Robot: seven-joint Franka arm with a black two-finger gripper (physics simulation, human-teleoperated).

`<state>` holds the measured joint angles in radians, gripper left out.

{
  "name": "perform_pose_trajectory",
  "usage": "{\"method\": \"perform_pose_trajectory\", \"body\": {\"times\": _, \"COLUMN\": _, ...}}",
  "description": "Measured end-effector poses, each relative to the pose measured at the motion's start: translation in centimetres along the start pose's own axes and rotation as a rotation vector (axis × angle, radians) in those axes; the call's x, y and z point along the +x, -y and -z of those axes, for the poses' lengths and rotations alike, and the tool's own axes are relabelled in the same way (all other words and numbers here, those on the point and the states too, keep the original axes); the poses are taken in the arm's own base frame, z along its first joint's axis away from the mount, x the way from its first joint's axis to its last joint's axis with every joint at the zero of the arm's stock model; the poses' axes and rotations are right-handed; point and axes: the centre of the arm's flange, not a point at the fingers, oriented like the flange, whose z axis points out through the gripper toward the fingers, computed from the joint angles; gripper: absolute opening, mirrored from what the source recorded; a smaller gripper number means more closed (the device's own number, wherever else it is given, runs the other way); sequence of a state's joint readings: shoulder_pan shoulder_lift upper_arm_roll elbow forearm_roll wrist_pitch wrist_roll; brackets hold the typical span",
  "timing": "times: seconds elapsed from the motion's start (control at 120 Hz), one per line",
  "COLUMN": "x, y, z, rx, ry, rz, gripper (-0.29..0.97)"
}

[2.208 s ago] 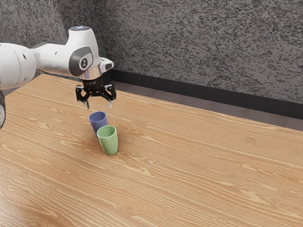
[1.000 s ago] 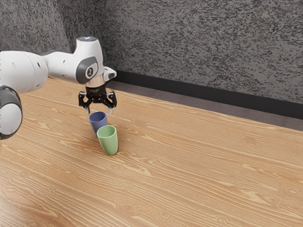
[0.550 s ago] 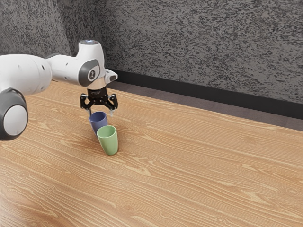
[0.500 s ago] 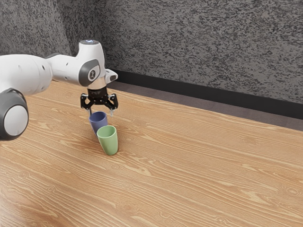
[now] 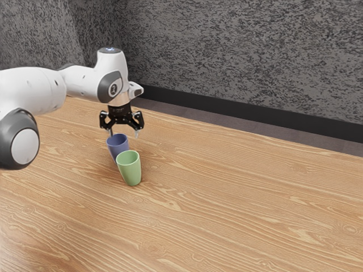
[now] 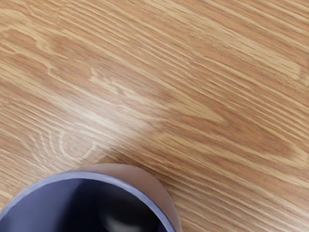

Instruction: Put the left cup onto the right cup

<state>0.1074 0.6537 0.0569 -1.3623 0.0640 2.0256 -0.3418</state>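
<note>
A blue-purple cup [image 5: 117, 145] stands upright on the wooden table [image 5: 238, 192], and a green cup [image 5: 129, 167] stands upright just in front of it, almost touching. My gripper [image 5: 121, 132] hangs open just above the blue cup's rim, its fingers spread to either side with nothing between them. Under my hand, the wrist view has the blue cup's open mouth [image 6: 87, 205] close below, with bare wood grain beyond it.
A dark speckled wall [image 5: 244, 51] with a black baseboard runs behind the table's far edge. The table stretches bare toward the exterior view's right and front.
My gripper has come down and shifted slightly toward the exterior view's right, from well above the cups to just over the blue cup's rim. Both cups have stayed put.
</note>
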Motion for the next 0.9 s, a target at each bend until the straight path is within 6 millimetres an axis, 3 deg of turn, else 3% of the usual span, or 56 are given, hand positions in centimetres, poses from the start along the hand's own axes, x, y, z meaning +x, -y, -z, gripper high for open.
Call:
{"method": "perform_pose_trajectory", "body": {"times": 0.433, "x": 0.1, "y": -0.6, "z": -1.7, "rx": -0.005, "ry": -0.002, "rz": -0.007, "gripper": 0.68}}
{"method": "perform_pose_trajectory", "body": {"times": 0.9, "x": 0.5, "y": -1.0, "z": -2.0, "rx": -0.011, "ry": -0.015, "rz": -0.011, "gripper": 0.66}}
